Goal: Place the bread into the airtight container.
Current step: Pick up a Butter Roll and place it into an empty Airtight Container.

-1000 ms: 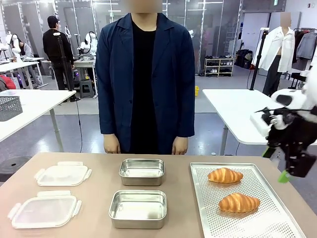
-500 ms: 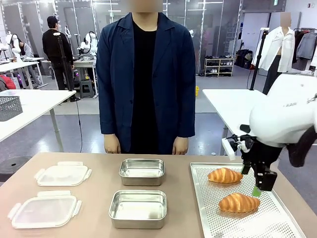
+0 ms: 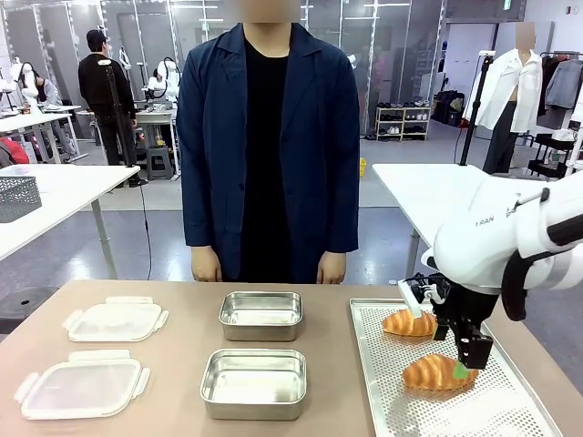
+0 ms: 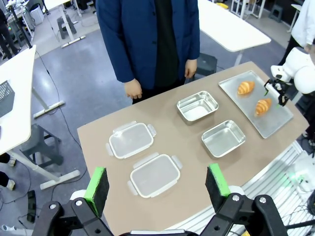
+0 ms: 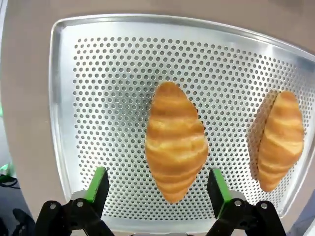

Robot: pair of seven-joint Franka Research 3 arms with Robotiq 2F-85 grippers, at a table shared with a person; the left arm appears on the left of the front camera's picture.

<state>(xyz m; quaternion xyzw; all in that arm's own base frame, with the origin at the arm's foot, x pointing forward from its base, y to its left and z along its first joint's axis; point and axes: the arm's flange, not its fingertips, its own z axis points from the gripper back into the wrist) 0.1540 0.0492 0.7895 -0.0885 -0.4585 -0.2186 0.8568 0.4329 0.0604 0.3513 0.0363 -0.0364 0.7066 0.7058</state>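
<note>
Bread lies as two croissants on the perforated tray (image 3: 510,405) at the right of the table (image 3: 182,360), neither of them in a container. The right gripper (image 3: 453,355) hangs over the near croissant (image 3: 428,373) with its jaws spread wide and nothing between them. From its wrist camera the green pads (image 5: 97,183) stand on either side of that croissant's end, clear of the crust, though how high above it they are cannot be told. In the front view the gripper's black body covers the right end of the far croissant (image 3: 405,323), and the tray's near edge is cut off at the bottom of the picture. The left gripper (image 4: 157,184) is held high above the table, also wide open and empty. Mid-table stand the near container (image 3: 253,382) and the far container (image 3: 260,315), both steel, uncovered and bare inside. Two clear lids (image 3: 114,320) lie flat at the left. A person (image 3: 266,146) stands at the far side, arms hanging, fingers partly hidden behind the table edge.
</note>
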